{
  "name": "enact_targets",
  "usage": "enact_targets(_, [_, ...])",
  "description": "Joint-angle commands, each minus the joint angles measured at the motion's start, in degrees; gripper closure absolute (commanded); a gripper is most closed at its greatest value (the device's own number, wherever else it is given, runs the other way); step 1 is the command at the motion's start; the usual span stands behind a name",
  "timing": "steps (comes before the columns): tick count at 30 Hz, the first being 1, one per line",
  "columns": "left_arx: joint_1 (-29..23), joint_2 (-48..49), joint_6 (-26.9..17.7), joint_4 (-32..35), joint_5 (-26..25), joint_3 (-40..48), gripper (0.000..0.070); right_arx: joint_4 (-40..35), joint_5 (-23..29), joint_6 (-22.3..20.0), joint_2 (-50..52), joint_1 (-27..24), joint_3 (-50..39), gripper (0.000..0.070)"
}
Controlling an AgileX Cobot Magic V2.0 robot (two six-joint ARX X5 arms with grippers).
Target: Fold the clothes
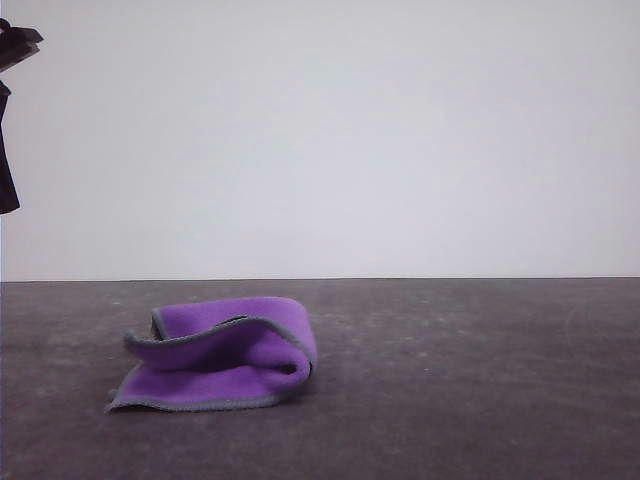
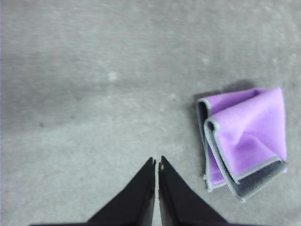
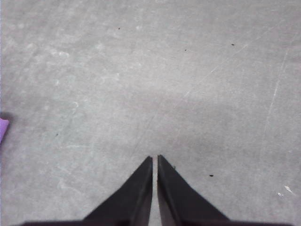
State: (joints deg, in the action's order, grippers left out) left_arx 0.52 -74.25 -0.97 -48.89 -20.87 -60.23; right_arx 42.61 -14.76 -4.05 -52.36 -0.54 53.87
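Cloth (image 1: pixel 225 355) lay on the grey surface (image 1: pixel 480 390), left of centre and fairly near the front edge of the front view, folded over on itself into a loose bundle with purple face outward. Light grey stitched hem ran along the lower edge and across the top flap; the fold was rounded and puffy on its right side, not pressed flat. From the left wrist view the cloth (image 2: pixel 247 139) read as roughly folded in layers, with a strip of the dark charcoal face turned out at one corner, hem edges not aligned. Left end effector (image 2: pixel 156 162) was clenched, fingertips nearly touching with just a thin slit between, hanging above bare surface beside the cloth and clear of it, grasping nothing. Right end effector (image 3: pixel 154 159) was likewise clenched on nothing, over bare scuffed surface (image 3: pixel 155 80), with just a sliver of purple cloth (image 3: pixel 3 128) at the frame edge, well apart from the fingertips. Part of a dark arm (image 1: pixel 8 120) sat at the far upper left in the front view, high above the surface. Plain pale wall (image 1: pixel 330 130) behind.
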Motion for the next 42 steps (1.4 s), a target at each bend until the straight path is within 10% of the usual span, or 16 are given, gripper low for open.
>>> enact_targets(1, [-0.50,0.88,-9.04,2.70,3.62,-0.48,0.0699,-0.55,-0.20,0.83,-0.35,0.02,0.68,0.0687])
enact_targets(18, [-1.95,36.06,-2.33,41.81,8.03,40.28,0.0700,-0.59,-0.20,0.83,-0.35,-0.02,0.68,0.0687])
enact_targets(42, [-1.60,74.13,1.72,38.37,14.50,59.47,0.0700,-0.59,-0.20,0.83,-0.35,-0.02,0.68,0.0687])
